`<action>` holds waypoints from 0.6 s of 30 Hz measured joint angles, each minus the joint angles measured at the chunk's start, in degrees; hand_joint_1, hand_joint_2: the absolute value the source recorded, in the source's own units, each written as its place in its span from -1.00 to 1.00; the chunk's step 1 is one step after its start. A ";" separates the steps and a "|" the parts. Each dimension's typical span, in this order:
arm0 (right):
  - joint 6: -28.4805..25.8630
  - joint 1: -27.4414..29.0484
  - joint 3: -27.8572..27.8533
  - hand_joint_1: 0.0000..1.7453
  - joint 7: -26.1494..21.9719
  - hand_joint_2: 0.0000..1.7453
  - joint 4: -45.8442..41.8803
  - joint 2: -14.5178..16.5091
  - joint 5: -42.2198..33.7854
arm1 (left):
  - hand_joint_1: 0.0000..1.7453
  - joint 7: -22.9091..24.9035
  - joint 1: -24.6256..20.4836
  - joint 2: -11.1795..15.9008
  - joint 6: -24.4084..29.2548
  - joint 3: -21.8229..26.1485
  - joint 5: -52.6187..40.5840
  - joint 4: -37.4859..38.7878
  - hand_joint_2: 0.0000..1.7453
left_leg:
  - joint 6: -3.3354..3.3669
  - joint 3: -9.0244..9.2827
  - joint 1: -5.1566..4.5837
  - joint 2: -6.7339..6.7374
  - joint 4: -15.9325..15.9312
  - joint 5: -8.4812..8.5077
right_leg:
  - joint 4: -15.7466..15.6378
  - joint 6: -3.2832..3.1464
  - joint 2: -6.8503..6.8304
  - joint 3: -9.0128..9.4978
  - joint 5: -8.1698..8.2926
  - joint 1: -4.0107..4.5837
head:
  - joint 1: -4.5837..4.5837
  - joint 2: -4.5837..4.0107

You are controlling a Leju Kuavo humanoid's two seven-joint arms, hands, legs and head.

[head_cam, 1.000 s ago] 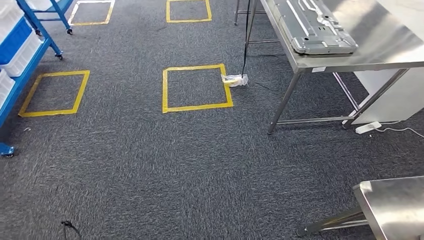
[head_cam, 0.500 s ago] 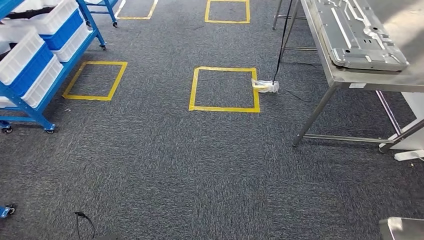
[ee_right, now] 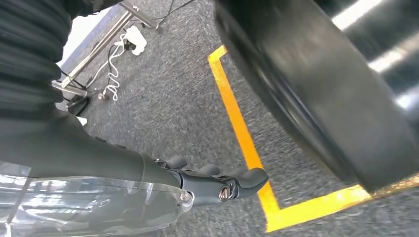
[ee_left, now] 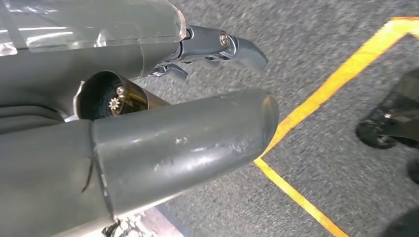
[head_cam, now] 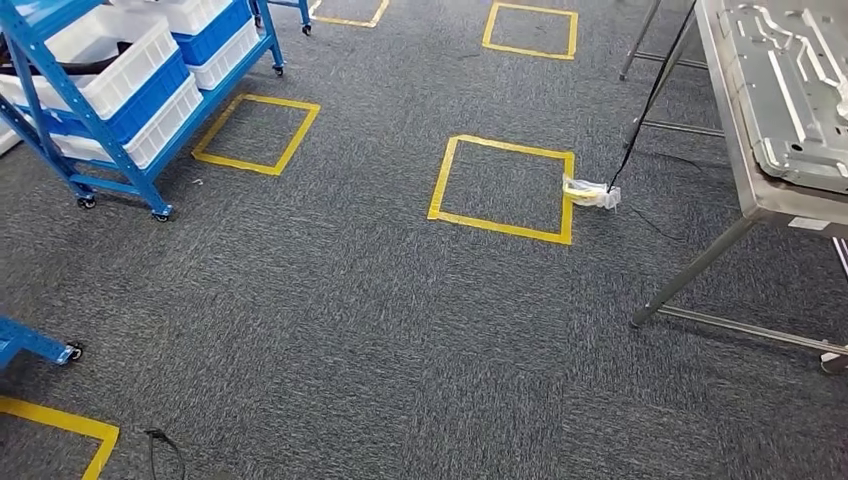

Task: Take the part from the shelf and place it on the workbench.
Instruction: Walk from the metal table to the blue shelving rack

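The blue wheeled shelf [head_cam: 105, 125] stands at the upper left in the head view, loaded with white and blue bins [head_cam: 130, 55]. Something dark lies in the nearest white bin [head_cam: 30, 62]; I cannot tell what it is. The steel workbench [head_cam: 775, 195] runs along the right edge, and a grey sheet-metal part [head_cam: 800, 90] lies flat on it. My left hand [ee_left: 163, 113] hangs over the carpet holding nothing, its fingers [ee_left: 232, 47] stretched out. My right hand [ee_right: 148, 192] also hangs empty, fingers [ee_right: 237, 180] apart.
Dark grey carpet carries yellow tape squares [head_cam: 505, 185] [head_cam: 257, 133]. A black cable drops to a taped plastic wad [head_cam: 592, 192] beside the bench leg [head_cam: 690, 270]. Another blue caster frame [head_cam: 40, 345] pokes in at the left. A power strip [ee_right: 134, 39] lies by the table legs.
The camera has swung left: the shelf has come further into the picture at the upper left, and the workbench has slid to the right edge. Both arms still hang.
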 joint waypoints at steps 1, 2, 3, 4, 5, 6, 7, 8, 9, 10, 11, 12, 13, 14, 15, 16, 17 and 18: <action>0.00 0.09 0.01 -1.00 -0.04 1.00 0.05 0.01 0.00 | -1.00 0.05 -0.05 0.07 0.08 -0.31 0.31 -0.17 -1.00 | 0.19 -0.11 -0.05 -0.59 0.00 0.06 | 3.97 0.05 1.25 -1.95 -2.00 -0.04 | 0.01 0.00; 0.01 0.15 0.02 -1.00 -0.06 1.00 0.10 0.01 -0.01 | -1.00 0.12 -0.05 0.10 0.12 -0.63 0.61 -0.29 -1.00 | 0.29 -0.20 -0.11 -1.24 0.04 0.08 | 7.74 0.06 1.82 -3.84 -3.44 -0.08 | 0.00 0.00; 0.01 0.20 0.03 -1.00 -0.07 1.00 0.14 0.01 -0.01 | -1.00 0.19 0.01 0.10 0.13 -0.91 0.85 -0.37 -1.00 | 0.34 -0.24 -0.18 -1.94 0.10 0.09 | 9.98 0.01 2.03 -5.06 -3.78 -0.09 | 0.00 0.00; 0.01 0.22 0.04 -1.00 -0.08 1.00 0.16 0.01 -0.03 | -1.00 0.26 0.09 0.11 0.16 -1.14 1.14 -0.41 -1.00 | 0.35 -0.25 -0.22 -2.70 0.17 0.09 | 10.18 -0.09 2.17 -5.35 -2.98 -0.08 | 0.00 0.00; 0.00 0.24 0.05 -1.00 -0.08 1.00 0.19 -0.01 -0.10 | -1.00 0.33 0.18 0.14 0.22 -1.35 1.57 -0.46 -1.00 | 0.34 -0.23 -0.24 -3.48 0.25 0.09 | 8.19 -0.27 2.42 -4.57 -1.18 -0.08 | 0.00 0.00; -0.01 0.27 0.05 -1.00 -0.03 1.00 0.24 -0.05 -0.30 | -1.00 0.37 0.29 0.17 0.42 -1.56 2.29 -0.52 -1.00 | 0.31 -0.20 -0.23 -4.27 0.32 0.08 | 4.56 -0.52 3.13 -2.99 1.14 -0.08 | 0.01 0.00; -0.03 0.37 0.03 -1.00 0.10 1.00 0.34 -0.19 -0.78 | -1.00 0.39 0.57 0.22 0.88 -1.79 3.64 -0.61 -1.00 | 0.20 -0.26 -0.29 -5.00 0.43 0.06 | 0.55 -0.79 4.58 -1.23 2.96 -0.10 | 0.01 0.00; -0.06 0.50 -0.09 -1.00 0.21 1.00 0.49 -0.32 -1.60 | -1.00 0.41 1.25 0.33 1.69 -2.00 5.86 -0.73 -1.00 | 0.00 -0.36 -0.34 -5.69 0.52 0.03 | -2.69 -0.96 5.79 0.19 4.19 -0.13 | -0.01 0.00; -0.13 0.70 -0.39 -1.00 0.15 1.00 0.72 -0.57 -2.87 | -1.00 0.61 2.71 0.53 3.10 -2.11 9.41 -1.04 -1.00 | -0.28 -0.48 -0.35 -6.24 0.55 -0.01 | -4.70 -1.08 6.76 1.10 4.70 -0.10 | -0.01 0.00; -0.21 0.98 -0.91 -1.00 -0.21 1.00 1.03 -0.80 -4.47 | -1.00 1.33 5.25 0.79 5.32 -2.07 14.35 -1.77 -1.00 | -0.66 -0.55 -0.38 -6.65 0.50 -0.08 | -5.54 -1.20 7.21 1.53 4.61 -0.04 | -0.01 0.00; -0.28 1.27 -1.70 -1.00 -1.08 1.00 1.60 -1.13 -6.30 | -1.00 3.23 9.14 1.18 9.03 -1.76 21.04 -3.80 -1.00 | -1.06 -0.45 -0.35 -6.91 0.35 -0.17 | -5.81 -1.31 6.88 1.78 4.60 0.01 | -0.01 0.00; -0.16 1.67 -2.67 -1.00 -2.29 1.00 2.46 -1.51 -8.18 | -1.00 6.21 14.29 1.78 14.43 -1.33 28.82 -7.68 -1.00 | -1.34 -0.20 -0.29 -6.70 0.41 -0.44 | -6.17 -1.57 6.64 2.11 4.66 -0.08 | -0.02 0.00; 0.23 2.24 -3.76 -1.00 -3.58 1.00 3.54 -1.97 -9.83 | -1.00 9.75 20.34 2.62 22.09 -1.00 37.19 -13.81 -1.00 | -1.54 -0.16 -0.30 -5.77 1.05 -1.16 | -6.61 -1.86 6.41 2.51 4.71 -0.19 | -0.04 0.00; 0.85 2.99 -4.86 -1.00 -4.67 1.00 4.70 -2.43 -11.10 | -1.00 12.61 26.64 3.77 31.54 -1.09 45.55 -21.61 -1.00 | -1.67 -0.70 -0.30 -4.53 2.76 -2.52 | -7.03 -2.13 6.01 2.88 4.77 -0.30 | -0.14 0.00; 1.52 3.93 -5.80 -1.00 -5.33 1.00 5.73 -2.73 -11.83 | -1.00 13.73 32.18 5.19 41.89 -1.97 53.18 -29.98 -1.00 | -1.75 -1.96 -0.29 -3.17 5.63 -4.45 | -7.31 -2.35 5.33 3.17 4.72 -0.35 | -0.22 0.00; 1.96 4.97 -6.51 -1.00 -5.53 1.00 6.61 -2.96 -12.04 | -1.00 12.94 36.38 6.91 52.49 -3.97 60.37 -38.14 -1.00 | -1.93 -4.01 -0.32 -2.08 9.43 -6.66 | -7.37 -2.46 4.28 3.36 4.52 -0.22 | -0.27 0.00; 1.86 5.87 -6.91 -1.00 -5.58 1.00 7.33 -2.97 -11.71 | -1.00 10.27 39.02 8.83 61.41 -6.70 66.69 -44.97 -1.00 | -2.14 -6.22 -0.27 -1.57 13.25 -8.48 | -7.35 -2.48 2.90 3.43 4.30 -0.13 | -0.33 0.00; 1.06 6.49 -7.08 -1.00 -5.78 1.00 7.94 -2.84 -10.95 | -1.00 6.35 40.44 10.85 68.45 -10.13 72.95 -50.97 -1.00 | -2.37 -7.83 -0.19 -1.24 15.91 -9.34 | -7.33 -2.44 1.42 3.45 4.08 -0.08 | -0.31 0.00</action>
